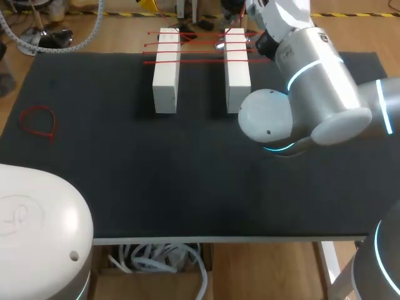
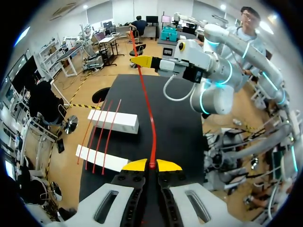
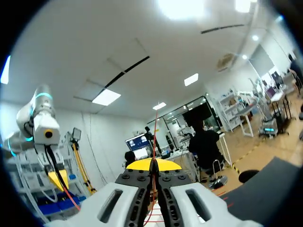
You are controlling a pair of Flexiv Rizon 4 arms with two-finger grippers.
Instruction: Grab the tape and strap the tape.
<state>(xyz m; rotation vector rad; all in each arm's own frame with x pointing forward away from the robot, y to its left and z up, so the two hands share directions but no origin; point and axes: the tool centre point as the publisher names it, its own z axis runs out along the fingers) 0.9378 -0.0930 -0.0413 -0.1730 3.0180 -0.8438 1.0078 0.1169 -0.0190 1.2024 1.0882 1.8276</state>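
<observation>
Holding tape: left gripper [image 2: 151,165] has its yellow tips pressed together on one end of a red tape [image 2: 147,109]. The pinch is right at the tips, so the strap runs straight out ahead.
Right gripper: right gripper [image 2: 142,61] pinches the far end of the same tape. Its own wrist view also shows the thin red line clamped between closed tips.
Tape position: strung in the air between the two grippers, over the tabletop [image 1: 187,175], slightly bowed. It passes beside the blocks without touching them, as far as I can tell.
Why both ends held: my read is that one end has to be fed into the other to close the strap, so each gripper keeps an end.
White blocks: two white blocks [image 1: 166,69] stand side by side at the far middle, with a gap between them.
Spare tapes: several red spare tapes [image 1: 200,62] lie across both blocks and bridge the gap. Probably they are raised so that fingers can get around a flat strap.
Looped tape: a looped tape [image 1: 39,122] lies at the left, well apart from the blocks. It looks like a finished one set aside.
Right arm: right arm [image 1: 319,81] comes in from the right and reaches to the far side past the right block.
Stage: the grab looks done; the loop is not yet closed.
Risk: the thin tape could twist or slip at the tips.
</observation>
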